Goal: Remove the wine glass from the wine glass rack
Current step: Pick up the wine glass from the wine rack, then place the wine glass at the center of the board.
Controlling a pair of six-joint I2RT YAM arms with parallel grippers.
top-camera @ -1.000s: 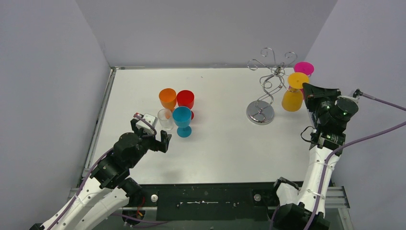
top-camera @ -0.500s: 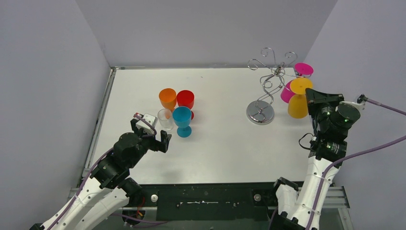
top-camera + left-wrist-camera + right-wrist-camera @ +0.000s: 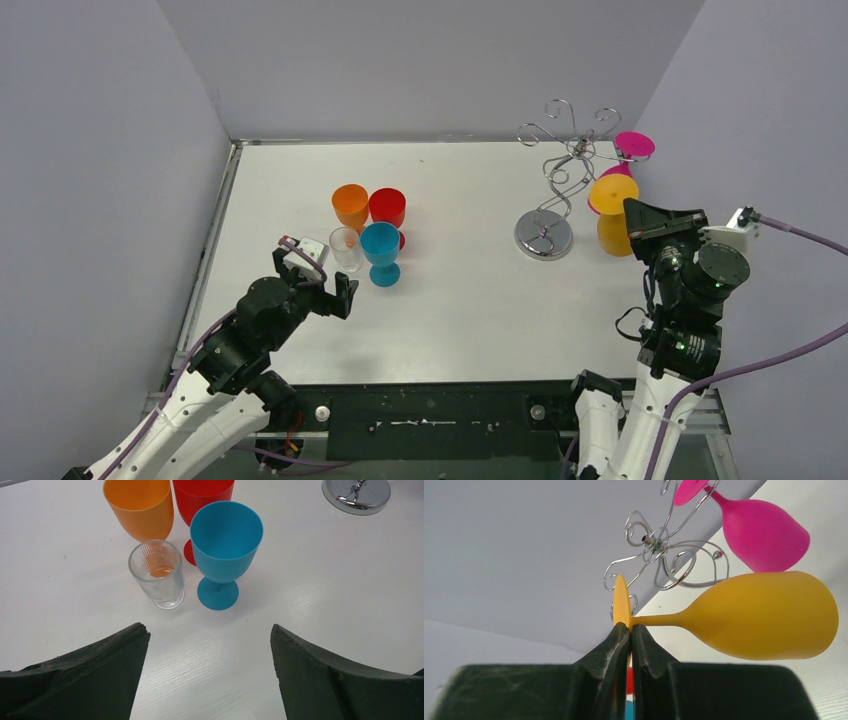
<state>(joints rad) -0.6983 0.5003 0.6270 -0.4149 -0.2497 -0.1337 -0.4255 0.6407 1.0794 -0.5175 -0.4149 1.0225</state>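
Right wrist view: my right gripper (image 3: 630, 630) is pinching the thin foot of the yellow wine glass (image 3: 764, 615). The glass is smooth plastic and is upside down beside the curled silver wire of the wine glass rack (image 3: 659, 555), where a pink glass (image 3: 764, 530) is hanging.

Left wrist view: only the rack's shiny disc base is showing. My left gripper (image 3: 208, 628) is hovering spread before the blue goblet (image 3: 226, 540), the orange goblet (image 3: 140, 507), the red goblet (image 3: 200, 495) and the ribbed clear glass (image 3: 157, 575).
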